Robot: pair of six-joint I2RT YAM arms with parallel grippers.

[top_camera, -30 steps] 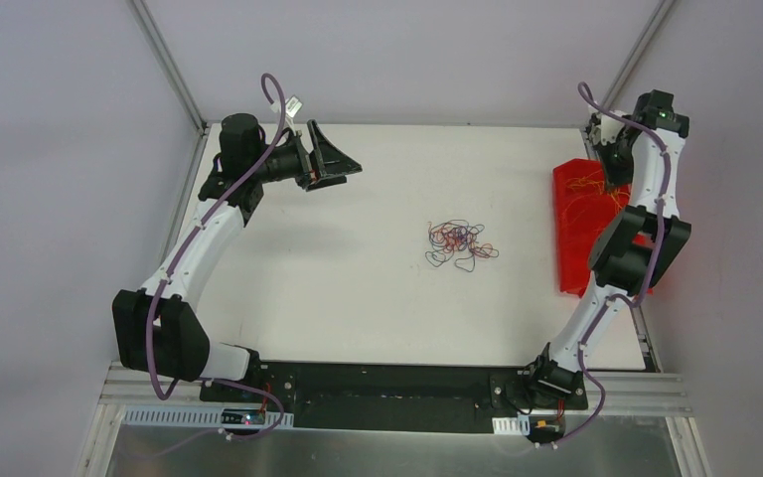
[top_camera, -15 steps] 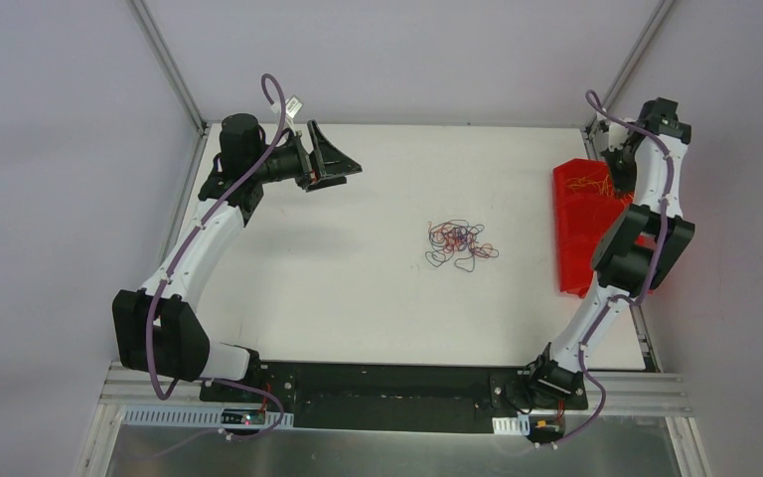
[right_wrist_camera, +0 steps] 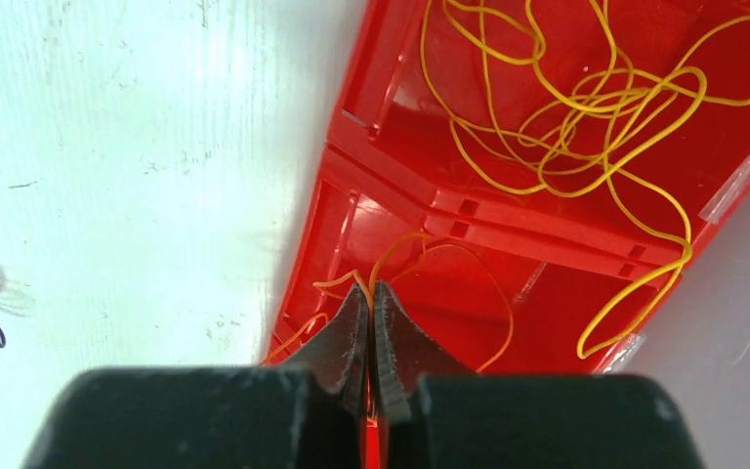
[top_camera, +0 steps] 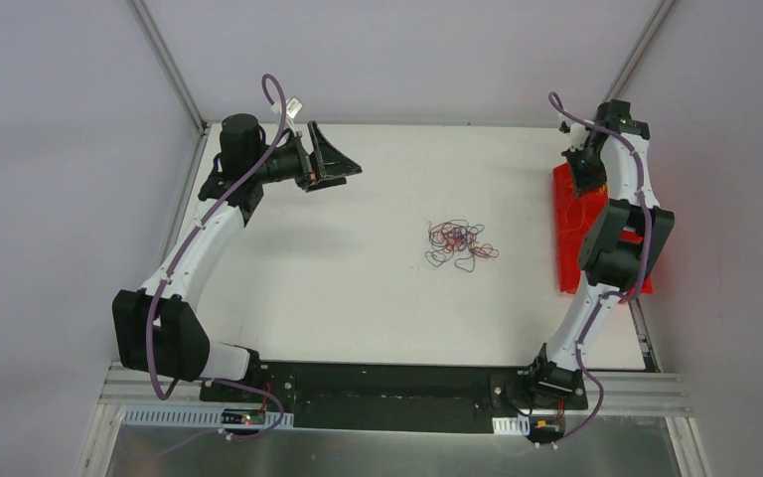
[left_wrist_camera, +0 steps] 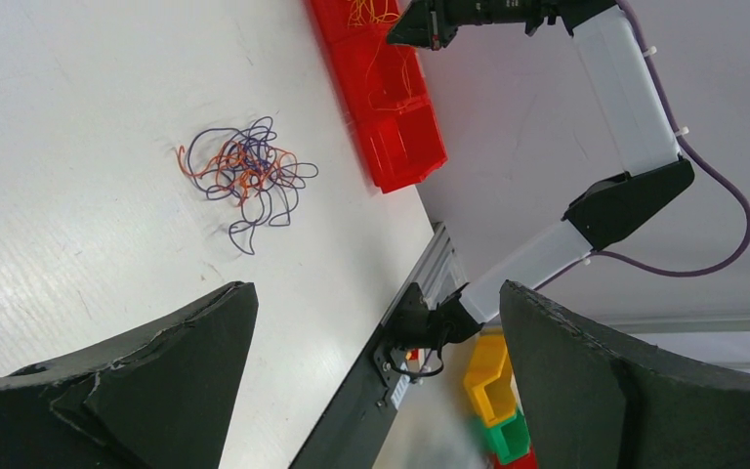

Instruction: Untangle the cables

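A tangle of thin red, orange and blue-purple cables (top_camera: 460, 244) lies mid-table; it also shows in the left wrist view (left_wrist_camera: 246, 174). My right gripper (right_wrist_camera: 369, 290) is shut on a thin orange cable (right_wrist_camera: 420, 243) and holds it above the red bin (right_wrist_camera: 586, 283). In the top view the right gripper (top_camera: 584, 171) hangs over the bin's far end (top_camera: 568, 260). Several loose yellow cables (right_wrist_camera: 566, 117) lie in the bin's far compartment. My left gripper (top_camera: 343, 159) is open and empty at the table's far left, well away from the tangle.
The red bin runs along the table's right edge. Yellow, green and red bins (left_wrist_camera: 496, 401) stand below the table's near edge. The black base rail (top_camera: 387, 386) spans the near edge. Frame posts stand at the far corners.
My right wrist has swung left and toward the table over the bin's far end. The left arm and the tangle have not moved.
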